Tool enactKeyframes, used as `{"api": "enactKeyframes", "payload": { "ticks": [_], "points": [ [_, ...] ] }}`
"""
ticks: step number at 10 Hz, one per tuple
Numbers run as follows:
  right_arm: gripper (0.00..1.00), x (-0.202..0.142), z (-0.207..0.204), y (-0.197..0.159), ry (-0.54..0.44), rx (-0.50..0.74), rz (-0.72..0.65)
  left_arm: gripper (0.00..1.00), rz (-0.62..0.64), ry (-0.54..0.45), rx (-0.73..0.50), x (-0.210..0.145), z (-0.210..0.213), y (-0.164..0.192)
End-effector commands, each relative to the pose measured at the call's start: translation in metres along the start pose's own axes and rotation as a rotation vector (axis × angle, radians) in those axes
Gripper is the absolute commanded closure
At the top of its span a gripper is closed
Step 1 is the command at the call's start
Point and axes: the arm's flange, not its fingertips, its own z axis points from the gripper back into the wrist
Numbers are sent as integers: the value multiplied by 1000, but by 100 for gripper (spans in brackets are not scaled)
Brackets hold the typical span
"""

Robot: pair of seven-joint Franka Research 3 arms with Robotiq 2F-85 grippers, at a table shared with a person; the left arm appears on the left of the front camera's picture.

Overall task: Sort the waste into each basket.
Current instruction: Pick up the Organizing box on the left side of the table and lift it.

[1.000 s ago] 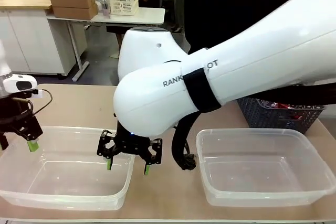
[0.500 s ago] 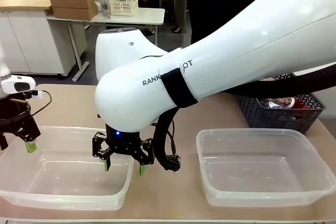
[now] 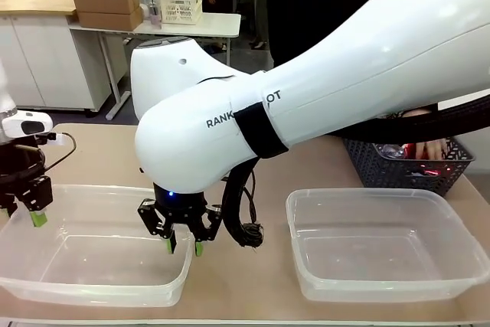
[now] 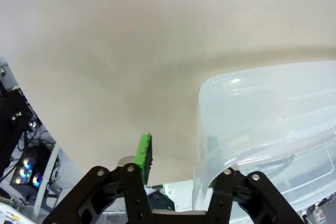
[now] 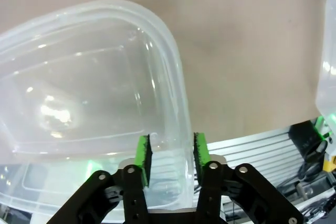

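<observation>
Across the desk (image 3: 115, 151) in the front view, the right pincer (image 3: 184, 246) closes on the left tub (image 3: 92, 285) at its 3 o'clock wall. The left pincer (image 3: 23, 214) sits at its 9 o'clock rim. Waste (image 3: 438, 168) lies in the crate (image 3: 375, 172), at 12 o'clock of the right tub (image 3: 383, 285).

Left wrist view: the jaws stand half apart astride the tub's corner, not gripping.

Right wrist view: the jaws close on the thin wall.

The tub looks light, flexible and slick, so the rolled rim is the best hold.
</observation>
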Motion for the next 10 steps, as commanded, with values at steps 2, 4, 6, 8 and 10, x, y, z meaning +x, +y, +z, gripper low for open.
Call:
{"api": "enactKeyframes", "payload": {
  "ticks": [2,4,6,8,10],
  "points": [
    [100,1,-3,3,-34,-29,-34,100,19,-28,17,-120,-89,-32],
    [100,1,-3,-5,-37,-22,-46,100,33,-19,8,-120,-90,-32],
    [100,1,0,-16,-33,-10,-46,100,65,-12,-7,-120,-88,-32],
    [100,1,5,-23,-19,11,-2,100,90,-4,-35,-119,-85,-33],
    [100,11,27,-36,-3,-18,68,100,135,-25,-155,-120,-53,-36]
  ]
}}
